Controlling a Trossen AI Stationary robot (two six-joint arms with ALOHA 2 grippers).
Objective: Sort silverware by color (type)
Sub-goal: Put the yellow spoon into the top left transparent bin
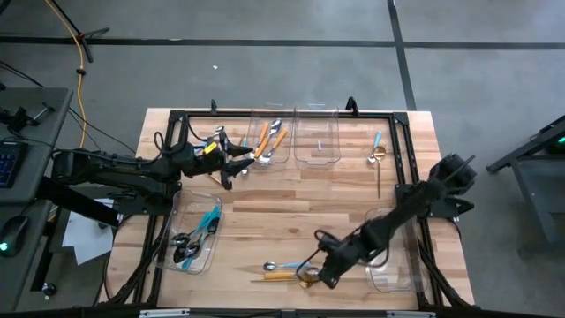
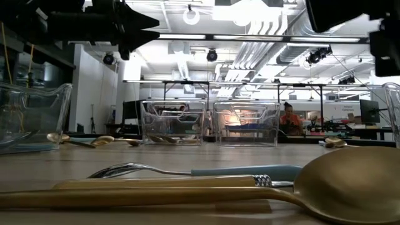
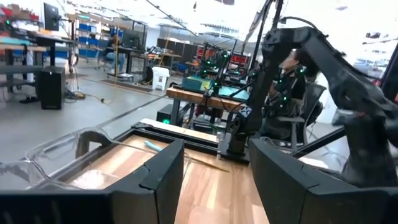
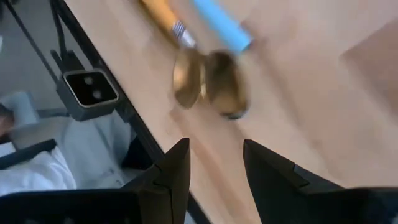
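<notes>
Right gripper [image 1: 328, 276], fingers apart and empty, hovers beside gold spoon [image 1: 307, 276], apparently lining up a pick; left gripper [image 1: 237, 163] open near bin [image 1: 272, 146].

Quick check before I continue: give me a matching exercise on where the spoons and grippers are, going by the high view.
1. orange-handled spoons
2. dark spoons
3. right gripper
4. left gripper

A. open, by the loose spoons at the bottom edge
B. in the lower-left bin
C. in the top bin
D. open, just left of the top bin

Pairs: 1-C, 2-B, 3-A, 4-D
</notes>
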